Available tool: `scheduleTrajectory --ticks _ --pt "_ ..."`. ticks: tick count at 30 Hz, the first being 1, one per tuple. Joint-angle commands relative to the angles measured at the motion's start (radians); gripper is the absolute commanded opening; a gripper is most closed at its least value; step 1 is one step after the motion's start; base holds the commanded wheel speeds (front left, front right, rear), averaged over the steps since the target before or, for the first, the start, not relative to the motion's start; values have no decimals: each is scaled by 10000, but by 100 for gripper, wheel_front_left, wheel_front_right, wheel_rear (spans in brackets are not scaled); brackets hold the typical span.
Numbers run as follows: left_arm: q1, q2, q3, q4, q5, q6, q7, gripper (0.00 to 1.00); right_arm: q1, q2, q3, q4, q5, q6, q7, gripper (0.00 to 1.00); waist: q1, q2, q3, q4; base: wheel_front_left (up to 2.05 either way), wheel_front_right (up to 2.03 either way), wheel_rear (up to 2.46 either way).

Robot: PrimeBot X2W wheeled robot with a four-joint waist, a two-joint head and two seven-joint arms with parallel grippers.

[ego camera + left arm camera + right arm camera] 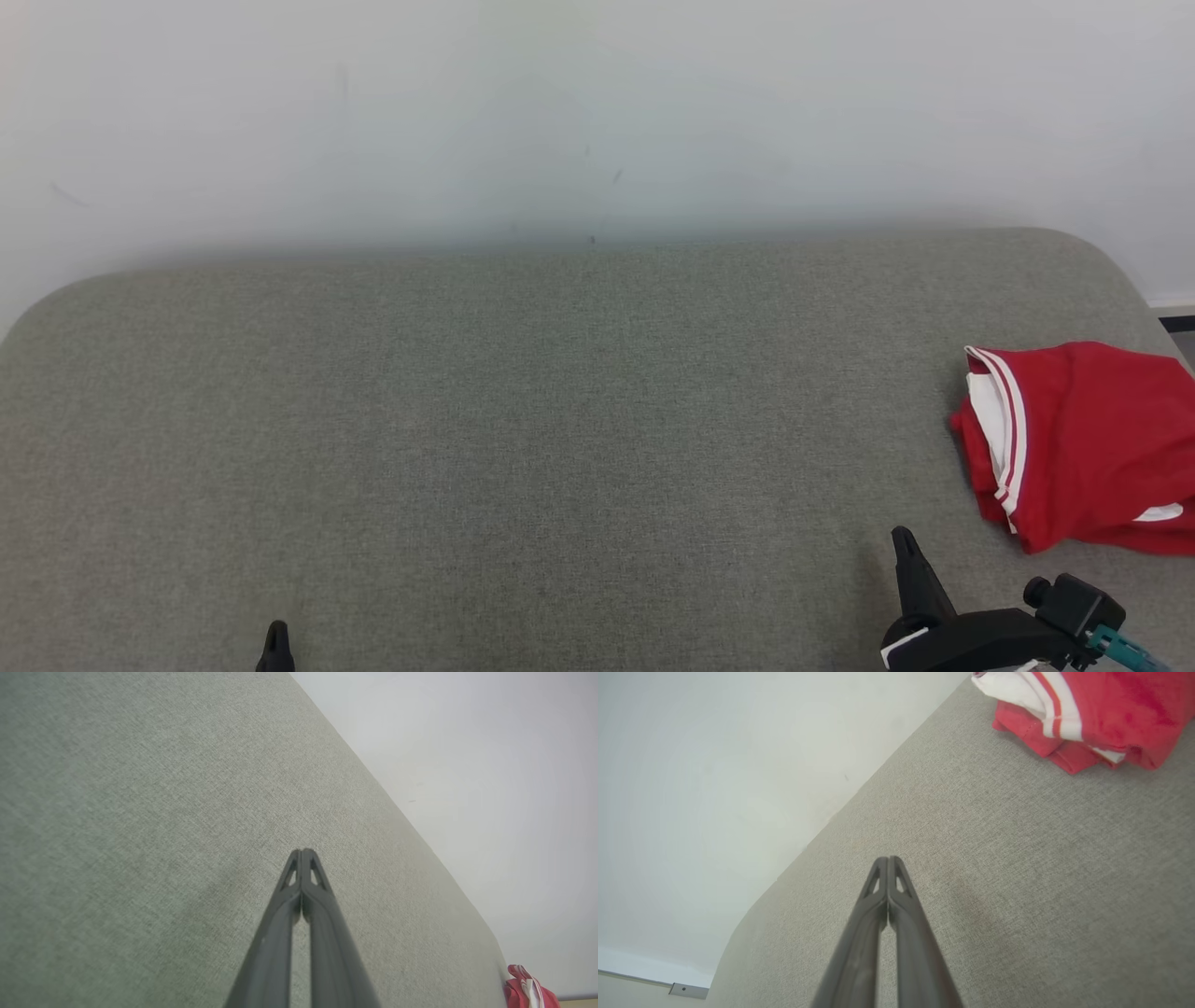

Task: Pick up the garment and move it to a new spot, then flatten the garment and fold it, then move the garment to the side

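Garment (pixel 1088 443) lying on grey cushion (pixel 560 420), far right | left gripper (pixel 302 851) fingers together | right gripper (pixel 888 858) fingers together

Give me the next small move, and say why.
Probably open the right gripper and reach toward the garment. It lies in a loose bundle near the table's right edge, untouched. Both grippers are shut on nothing, and the right one is much nearer than the left gripper.

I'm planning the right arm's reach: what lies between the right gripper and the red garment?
Nothing. In the right wrist view, bare grey fabric surface runs from the shut right gripper to the red and white garment; the head view agrees.
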Motion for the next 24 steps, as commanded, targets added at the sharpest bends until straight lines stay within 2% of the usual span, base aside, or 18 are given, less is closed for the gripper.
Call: scheduleTrajectory --ticks 1,24 --pt "-278 64 38 -183 -297 -89 59 0 -180 3 -60 -186 336 -8 71 0 0 -1 3 11 0 0 0" --pt "-644 81 215 -460 -2903 -408 744 0 -186 6 -437 -722 3179 -13 745 0 0 -1 49 193 0 0 0"
